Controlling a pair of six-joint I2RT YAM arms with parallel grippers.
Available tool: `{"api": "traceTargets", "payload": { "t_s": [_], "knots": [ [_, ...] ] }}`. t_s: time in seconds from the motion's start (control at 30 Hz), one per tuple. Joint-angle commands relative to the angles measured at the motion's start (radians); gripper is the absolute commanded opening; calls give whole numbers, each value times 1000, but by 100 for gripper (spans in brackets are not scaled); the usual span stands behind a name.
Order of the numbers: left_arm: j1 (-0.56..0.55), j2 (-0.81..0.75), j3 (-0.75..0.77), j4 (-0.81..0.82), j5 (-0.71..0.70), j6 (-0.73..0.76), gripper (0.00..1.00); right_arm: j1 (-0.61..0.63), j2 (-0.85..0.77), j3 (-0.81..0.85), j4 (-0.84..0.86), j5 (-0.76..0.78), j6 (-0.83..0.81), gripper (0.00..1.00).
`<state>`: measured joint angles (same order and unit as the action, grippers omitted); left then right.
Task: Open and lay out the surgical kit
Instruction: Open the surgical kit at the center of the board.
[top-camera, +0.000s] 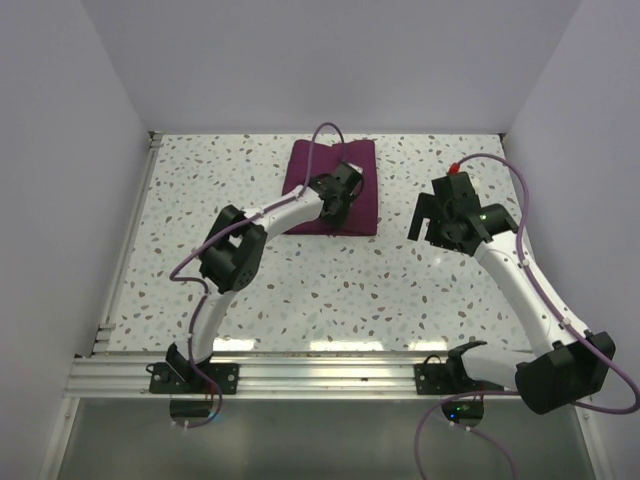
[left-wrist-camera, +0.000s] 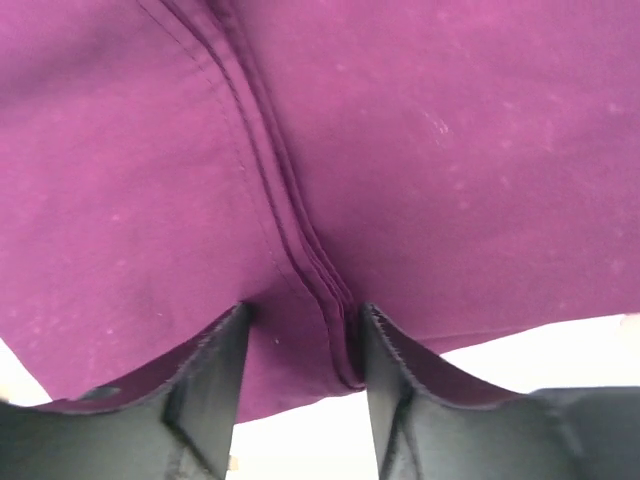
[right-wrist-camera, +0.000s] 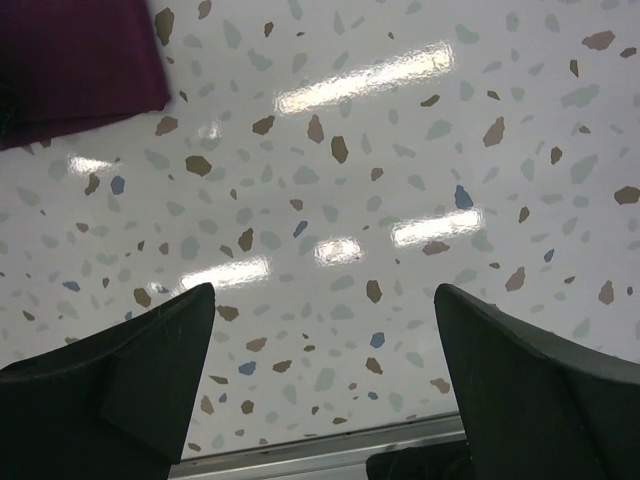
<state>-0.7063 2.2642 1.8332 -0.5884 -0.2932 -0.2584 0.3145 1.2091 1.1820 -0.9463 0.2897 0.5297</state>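
You had the left pincer (left-wrist-camera: 305, 312) narrow, straddling the hem (left-wrist-camera: 290, 240) of the purple cloth wrap (top-camera: 362, 210), which lay folded at upper centre of the top view. Best bet imo: clamp the top layer only, lift low, peel outward. Right pincer (right-wrist-camera: 325, 300) gaped wide over the bench (right-wrist-camera: 400, 150), right of the wrap. No labels or writing legible.

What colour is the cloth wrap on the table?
Dark purple, plain, with a stitched seam. The wrap shows best in the left wrist view.
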Motion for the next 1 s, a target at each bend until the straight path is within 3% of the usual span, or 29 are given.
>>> {"api": "traceTargets", "payload": {
  "t_s": [0.0, 0.13, 0.17, 0.23, 0.27, 0.3, 0.53, 0.63, 0.7, 0.9, 0.97],
  "knots": [
    [4, 12, 70, -42, -84, 18, 49, 1, 0, 44, 0, 8, -40, 95],
    [5, 41, 92, -83, -109, 13, 36, 1, -3, 42, -2, 12, -56, 95],
    [4, 46, 100, -90, -113, 13, 26, 3, -3, 44, 0, 14, -59, 95],
    [5, 44, 101, -96, -113, 8, 14, 3, -6, 42, 0, 19, -65, 95],
    [4, 41, 104, -97, -112, 5, 2, 3, -6, 42, 0, 19, -66, 95],
    [5, 37, 110, -97, -112, 2, 0, 3, -6, 42, 3, 19, -68, 95],
    [21, -34, 219, -122, -103, -10, 0, 3, 15, 67, 23, 3, -80, 95],
    [92, -104, 225, -128, -77, -59, 0, 3, 56, 115, 46, -15, -91, 95],
    [200, -171, 199, -119, -28, -97, 0, 3, 105, 148, 63, -46, -94, 95],
    [525, -342, -115, -44, 31, -220, 0, 5, 262, 310, 84, -144, -99, 94],
    [617, -367, -254, -34, 64, -274, 18, 8, 332, 372, 83, -161, -103, 94]
  ]
}}
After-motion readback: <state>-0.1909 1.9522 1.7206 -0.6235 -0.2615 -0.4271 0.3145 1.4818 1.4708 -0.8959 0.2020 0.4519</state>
